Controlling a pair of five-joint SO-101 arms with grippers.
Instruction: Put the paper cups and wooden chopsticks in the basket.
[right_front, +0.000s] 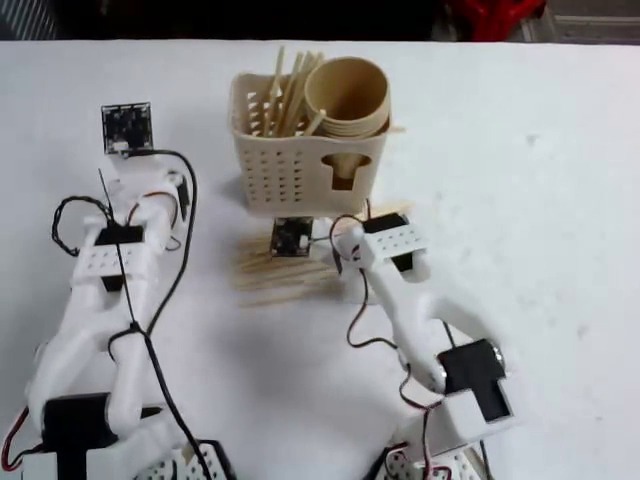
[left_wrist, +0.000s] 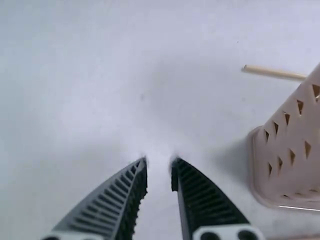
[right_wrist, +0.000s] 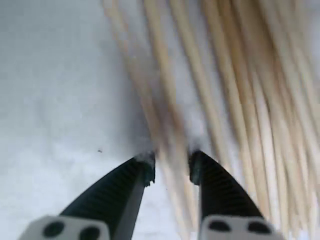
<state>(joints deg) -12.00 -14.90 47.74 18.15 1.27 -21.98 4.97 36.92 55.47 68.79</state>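
Right claw (right_wrist: 171, 165) narrow, over two sticks (right_wrist: 240, 100) from the desk (right_front: 560, 200) pile beside the basket (right_front: 290, 175); cups (right_front: 345, 90) inside. Risk: thin grip slips, neighbours drag.

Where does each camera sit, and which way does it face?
High view: fixed above the table, looking down on the basket, paper cups and loose chopsticks; left arm and right arm both show.
Left wrist view: on the left arm's wrist, looking past the left gripper across the table toward the basket's corner.
Right wrist view: on the right arm's wrist, looking past the right gripper down onto the loose chopsticks.
Shared: basket in high and left wrist; loose chopsticks in high and right wrist.
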